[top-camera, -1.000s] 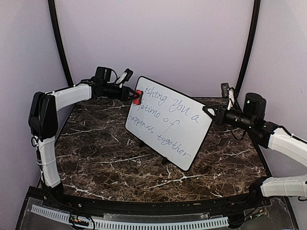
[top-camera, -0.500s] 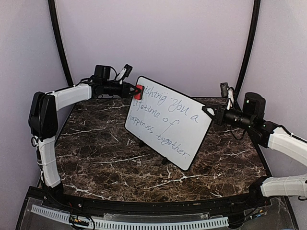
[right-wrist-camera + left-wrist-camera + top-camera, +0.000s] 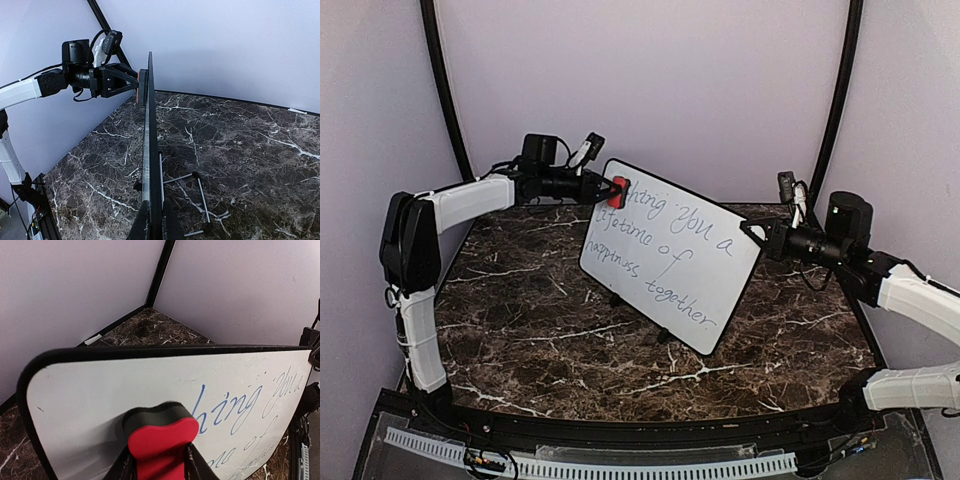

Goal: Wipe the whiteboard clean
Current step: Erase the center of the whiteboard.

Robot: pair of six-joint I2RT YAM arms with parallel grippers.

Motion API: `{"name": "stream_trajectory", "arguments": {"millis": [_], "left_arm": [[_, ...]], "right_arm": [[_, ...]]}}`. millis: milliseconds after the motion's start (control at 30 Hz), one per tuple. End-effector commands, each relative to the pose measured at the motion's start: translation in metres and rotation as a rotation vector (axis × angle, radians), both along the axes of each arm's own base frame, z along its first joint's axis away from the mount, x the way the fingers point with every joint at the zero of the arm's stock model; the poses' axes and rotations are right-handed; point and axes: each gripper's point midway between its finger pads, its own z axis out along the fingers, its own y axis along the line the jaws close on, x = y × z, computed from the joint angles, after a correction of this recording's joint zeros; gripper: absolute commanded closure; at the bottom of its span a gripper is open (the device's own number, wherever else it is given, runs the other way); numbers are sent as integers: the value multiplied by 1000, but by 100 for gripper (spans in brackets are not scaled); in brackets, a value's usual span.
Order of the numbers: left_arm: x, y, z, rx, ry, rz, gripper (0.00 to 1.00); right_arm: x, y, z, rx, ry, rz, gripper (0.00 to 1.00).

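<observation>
The whiteboard (image 3: 670, 252) stands tilted on a wire stand on the marble table, with blue handwriting across it; its top-left area is wiped blank (image 3: 100, 390). My left gripper (image 3: 604, 188) is shut on a red eraser (image 3: 617, 190) with a black felt face, and the felt is pressed flat against the board's top-left corner, just left of the letters "hing" (image 3: 235, 410). In the left wrist view the eraser (image 3: 162, 440) sits between my fingers. My right gripper (image 3: 757, 236) is shut on the board's right edge (image 3: 150, 150), seen edge-on in the right wrist view.
A wire easel stand (image 3: 195, 200) props the board from behind on the dark marble table (image 3: 520, 320). Lilac walls with black corner poles (image 3: 440, 90) close the space on three sides. A white perforated strip (image 3: 620, 465) runs along the near edge.
My left gripper has slid the eraser up and to the right along the board's top-left corner, wiping off the first letters of the top line. The right arm has held still.
</observation>
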Motion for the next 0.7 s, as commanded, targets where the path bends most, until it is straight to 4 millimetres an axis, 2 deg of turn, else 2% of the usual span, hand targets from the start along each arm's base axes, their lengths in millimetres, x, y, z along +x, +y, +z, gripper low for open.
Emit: {"name": "stream_trajectory", "arguments": {"millis": [0, 100, 267, 400, 533, 667], "left_arm": [[-22, -4, -10, 5, 34, -8, 68], [-26, -2, -27, 27, 64, 7, 69], [-20, -4, -21, 5, 32, 19, 69], [-8, -3, -5, 5, -12, 55, 69], [5, -3, 19, -8, -71, 86, 68], [12, -6, 32, -11, -96, 85, 68]], "right_arm": [[-5, 3, -9, -77, -34, 32, 100], [-6, 4, -12, -78, -28, 37, 100], [-7, 3, -9, -72, -36, 39, 100], [-8, 3, -9, -71, -37, 38, 100], [-8, 3, -9, -70, -36, 41, 100], [-9, 4, -7, -70, -39, 44, 100]]}}
